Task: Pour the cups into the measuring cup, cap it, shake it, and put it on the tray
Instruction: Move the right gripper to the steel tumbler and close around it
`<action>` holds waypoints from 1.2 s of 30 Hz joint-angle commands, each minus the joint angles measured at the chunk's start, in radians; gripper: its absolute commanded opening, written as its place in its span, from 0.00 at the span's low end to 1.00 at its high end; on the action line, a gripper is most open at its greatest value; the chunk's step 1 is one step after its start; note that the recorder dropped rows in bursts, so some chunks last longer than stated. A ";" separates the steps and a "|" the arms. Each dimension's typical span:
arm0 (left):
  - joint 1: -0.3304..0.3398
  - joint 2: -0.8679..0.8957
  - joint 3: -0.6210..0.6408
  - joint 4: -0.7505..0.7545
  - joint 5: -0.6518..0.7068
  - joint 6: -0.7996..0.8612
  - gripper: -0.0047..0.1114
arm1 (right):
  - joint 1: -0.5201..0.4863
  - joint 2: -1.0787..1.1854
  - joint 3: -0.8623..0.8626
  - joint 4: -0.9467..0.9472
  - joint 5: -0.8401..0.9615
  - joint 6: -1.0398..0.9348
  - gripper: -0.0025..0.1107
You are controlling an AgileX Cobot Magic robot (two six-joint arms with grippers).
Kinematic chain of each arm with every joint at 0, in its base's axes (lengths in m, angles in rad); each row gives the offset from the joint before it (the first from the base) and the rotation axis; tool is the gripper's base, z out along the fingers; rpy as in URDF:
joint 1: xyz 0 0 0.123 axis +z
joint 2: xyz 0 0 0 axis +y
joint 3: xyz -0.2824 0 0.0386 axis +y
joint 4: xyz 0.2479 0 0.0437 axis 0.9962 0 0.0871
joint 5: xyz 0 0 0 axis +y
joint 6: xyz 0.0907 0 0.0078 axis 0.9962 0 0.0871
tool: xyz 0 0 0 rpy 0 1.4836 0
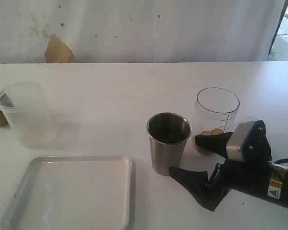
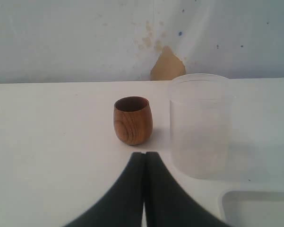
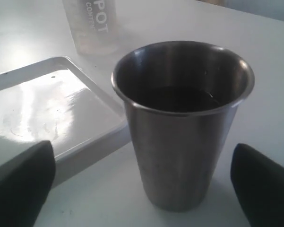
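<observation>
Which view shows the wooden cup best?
The left wrist view: the wooden cup stands whole and unobstructed beside the frosted cup. The exterior view catches only a cropped sliver at its left edge. The right wrist view does not show it.

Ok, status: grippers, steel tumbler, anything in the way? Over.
Left gripper shut, empty, short of small rounded brown wooden cup. Right gripper open, facing upright tapered brushed-steel tumbler, dark liquid inside, not gripped. Tall clear graduated measuring cup close beside one finger.

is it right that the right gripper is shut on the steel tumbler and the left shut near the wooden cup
No: the right wrist view shows the right gripper open around the steel tumbler. The left gripper is shut near the wooden cup.
</observation>
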 commanded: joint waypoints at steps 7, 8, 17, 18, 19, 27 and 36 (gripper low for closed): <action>0.004 -0.004 0.006 0.003 -0.002 0.000 0.04 | 0.044 0.143 -0.096 0.003 -0.035 -0.056 0.84; 0.004 -0.004 0.006 0.003 -0.002 0.000 0.04 | 0.051 0.153 -0.101 0.005 -0.035 -0.065 0.84; 0.004 -0.004 0.006 0.003 -0.002 0.000 0.04 | 0.080 0.224 -0.164 0.078 -0.035 -0.101 0.84; 0.004 -0.004 0.006 0.003 -0.002 0.000 0.04 | 0.080 0.232 -0.172 0.081 -0.035 -0.101 0.84; 0.004 -0.004 0.006 0.003 -0.002 0.000 0.04 | 0.080 0.241 -0.177 0.081 -0.035 -0.101 0.84; 0.004 -0.004 0.006 0.003 -0.002 0.000 0.04 | 0.080 0.337 -0.235 0.080 -0.035 -0.101 0.84; 0.004 -0.004 0.006 0.003 -0.002 0.000 0.04 | 0.118 0.387 -0.291 0.074 -0.035 -0.124 0.84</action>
